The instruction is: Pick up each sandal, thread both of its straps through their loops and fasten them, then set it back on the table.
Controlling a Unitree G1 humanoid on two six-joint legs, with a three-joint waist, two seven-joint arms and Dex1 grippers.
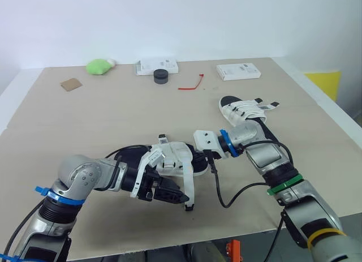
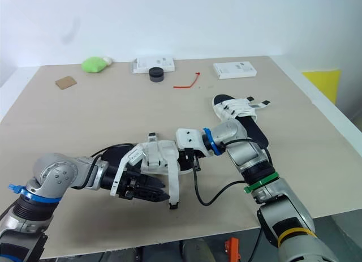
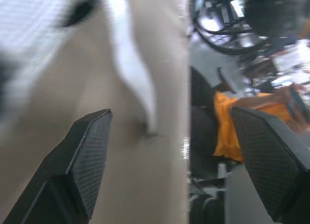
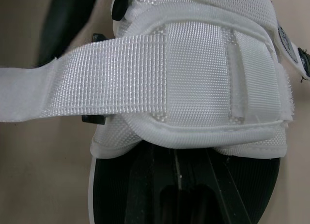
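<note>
A black-soled sandal with white mesh straps (image 1: 171, 155) hangs just above the table near its front edge. My right gripper (image 1: 199, 157) is shut on the sole's end, and the unfastened upper band (image 4: 213, 83) is close in front of it. One long white strap (image 1: 188, 188) hangs loose down to the table. My left gripper (image 1: 172, 195) is open just below and in front of the sandal. Its fingers (image 3: 92, 151) are spread wide, with the loose strap (image 3: 138, 83) beyond them. A second sandal (image 1: 249, 112) lies flat at the right, with its strap ends sticking out.
Along the back of the table (image 1: 85, 126) are a green lump (image 1: 100, 65), a brown card (image 1: 71, 84), two white boxes (image 1: 156, 65) (image 1: 238, 71), a black round cap (image 1: 161, 76) and a red tie (image 1: 192, 84). The table's front edge runs just below my grippers.
</note>
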